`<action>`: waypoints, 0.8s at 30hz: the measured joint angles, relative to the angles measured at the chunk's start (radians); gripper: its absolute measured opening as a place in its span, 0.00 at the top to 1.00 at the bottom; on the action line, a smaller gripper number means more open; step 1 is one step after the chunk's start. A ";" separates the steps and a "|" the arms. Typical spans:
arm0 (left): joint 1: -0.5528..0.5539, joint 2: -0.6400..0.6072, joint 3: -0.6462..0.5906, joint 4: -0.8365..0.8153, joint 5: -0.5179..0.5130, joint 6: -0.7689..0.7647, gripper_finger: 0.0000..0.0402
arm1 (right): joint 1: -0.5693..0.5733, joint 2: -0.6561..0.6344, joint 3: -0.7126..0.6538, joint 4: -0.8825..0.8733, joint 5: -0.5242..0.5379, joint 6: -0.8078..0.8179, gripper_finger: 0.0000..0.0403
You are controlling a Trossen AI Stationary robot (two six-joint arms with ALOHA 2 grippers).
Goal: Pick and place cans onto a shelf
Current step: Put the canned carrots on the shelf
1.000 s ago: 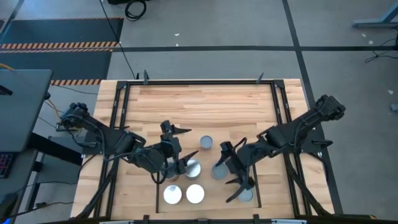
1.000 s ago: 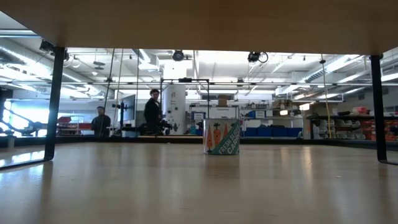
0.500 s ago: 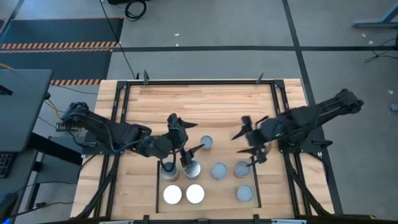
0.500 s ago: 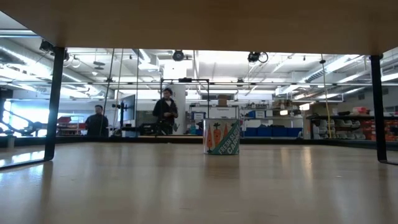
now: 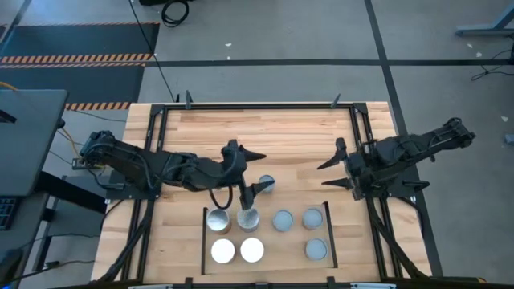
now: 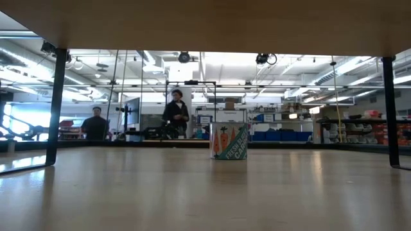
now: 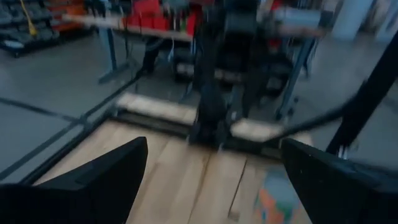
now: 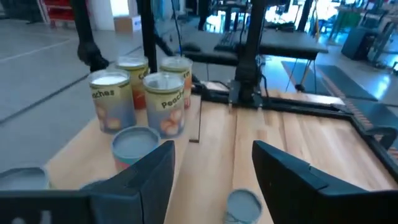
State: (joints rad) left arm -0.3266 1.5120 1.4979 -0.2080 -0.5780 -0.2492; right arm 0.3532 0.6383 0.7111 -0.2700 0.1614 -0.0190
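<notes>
Seven cans stand on the shelf (image 5: pixel 265 234), a pale-wood panel between two black rails: several with grey tops (image 5: pixel 283 219) and two with white tops (image 5: pixel 222 250). An eighth can, with an orange carrot label (image 6: pixel 229 141), stands on the tabletop just beyond the shelf (image 5: pixel 266 184). My left gripper (image 5: pixel 261 170) is open above the table next to this can, which shows low between its fingers in the left wrist view (image 7: pixel 273 200). My right gripper (image 5: pixel 325 175) is open and empty near the shelf's far right corner, and the right wrist view shows the shelf cans (image 8: pixel 165 102).
The shelf stands raised over the tabletop's near middle. Black frame rails (image 5: pixel 365 144) run along the table's sides and far edge. Bare wood (image 5: pixel 265 132) lies across the far half. People (image 6: pixel 174 115) stand in the room behind the table.
My left gripper has gone from over the shelf's left cans toward the far edge and right, to the lone can; a grey-topped can now shows where it was. My right gripper has drawn back from the shelf's right cans toward the far right.
</notes>
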 joint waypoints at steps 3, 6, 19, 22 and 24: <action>0.011 0.000 0.000 0.100 -0.004 0.006 0.07 | 0.000 -0.040 -0.002 -0.064 -0.012 -0.054 0.46; 0.014 0.000 0.000 0.160 -0.004 0.003 0.07 | 0.007 -0.078 -0.031 -0.050 -0.059 -0.071 0.50; 0.032 0.000 0.000 0.172 -0.055 0.022 0.07 | 0.011 -0.235 -0.178 0.098 -0.112 -0.092 0.60; 0.036 0.000 0.000 0.203 -0.053 0.047 0.07 | 0.011 -0.269 -0.208 0.112 -0.112 -0.093 0.60; 0.044 -0.001 0.001 0.207 -0.053 0.055 0.07 | 0.011 -0.293 -0.224 0.104 -0.112 -0.095 0.60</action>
State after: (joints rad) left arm -0.2826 1.5112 1.4990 -0.0006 -0.6306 -0.1940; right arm 0.3645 0.3449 0.4867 -0.1658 0.0494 -0.1141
